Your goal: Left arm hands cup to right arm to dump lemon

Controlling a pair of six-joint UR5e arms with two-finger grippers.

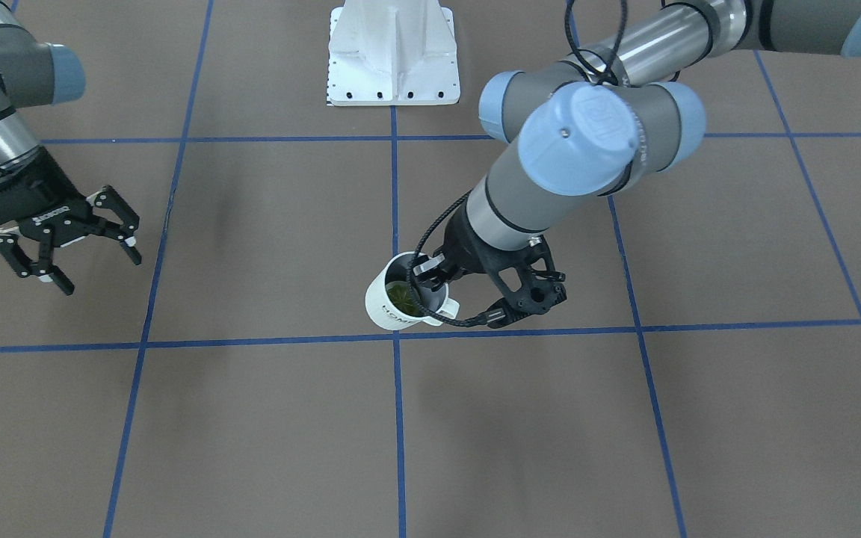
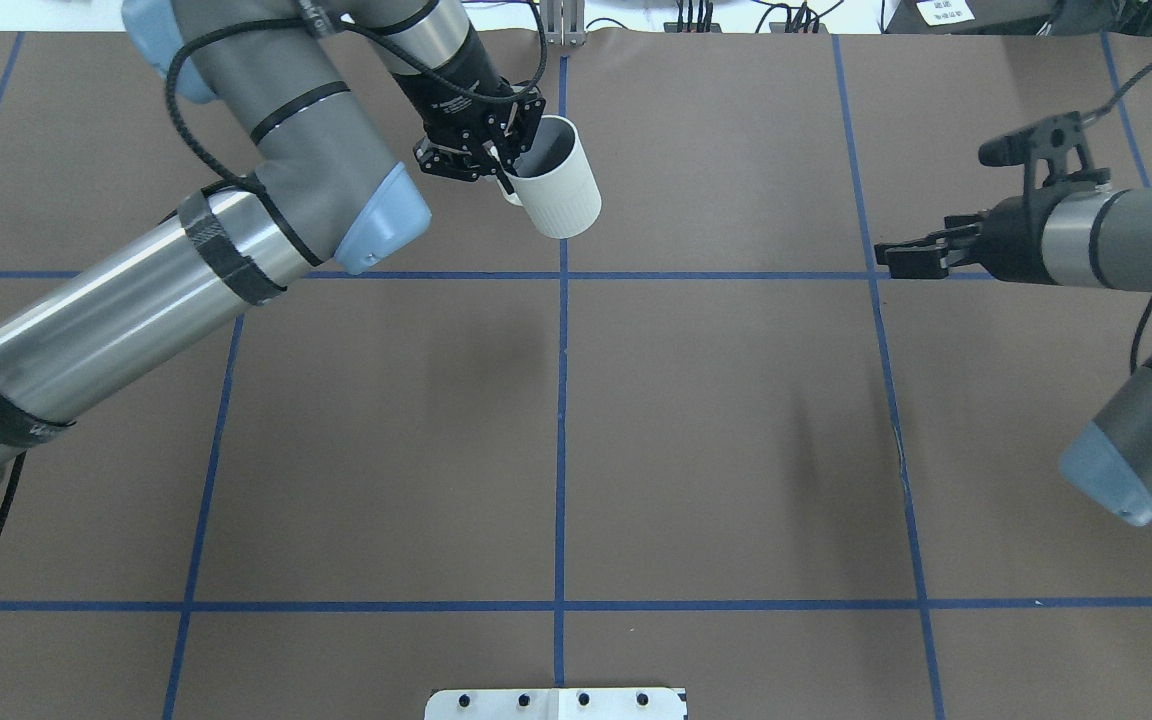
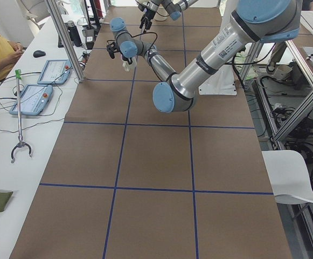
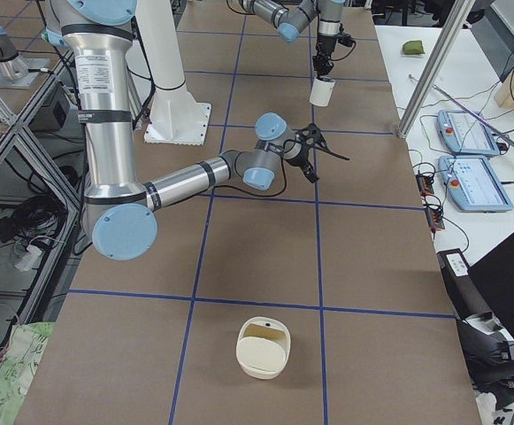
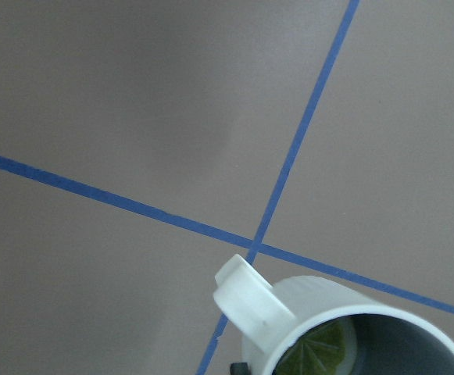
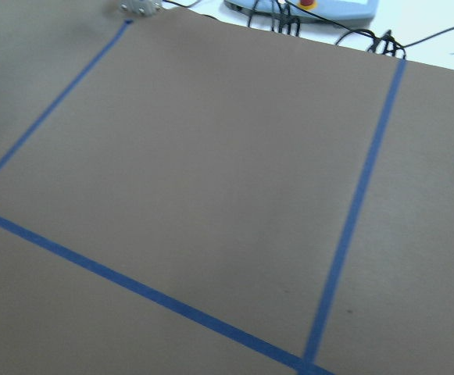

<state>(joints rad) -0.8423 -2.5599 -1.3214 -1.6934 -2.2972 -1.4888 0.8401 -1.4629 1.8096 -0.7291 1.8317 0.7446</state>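
- Currently the hand-over stage is in hand, by my judgement. The left gripper [image 1: 430, 275] is closed on the cup [image 1: 394, 308] at the rim beside the handle. The cup hangs just below its fingers, apparently clear of the table [image 1: 251, 418] (in the overhead view its shadow lies apart from it).
- The lemon [image 1: 403, 297] sits inside the cup, right under the left gripper's fingertips.
- The right gripper [image 1: 64, 239] is spread wide and holds nothing. The cup is well apart from it, off toward the other arm.
- Next move, as assessed: the two grippers must close the gap. The right one needs a free stretch of wall or rim opposite the left fingers, with the cup kept mouth-up so the lemon does not spill early.
- View differences:
  - The front-facing and left wrist views show the lemon, whereas the overhead view shows only the cup's outer wall and grey interior.
  - Only the exterior right view shows a cream container [image 4: 264, 347] at the near table end, a possible dumping spot (not confirmed).
  - The right wrist view shows bare table, with cables and part of a blue device beyond its edge.
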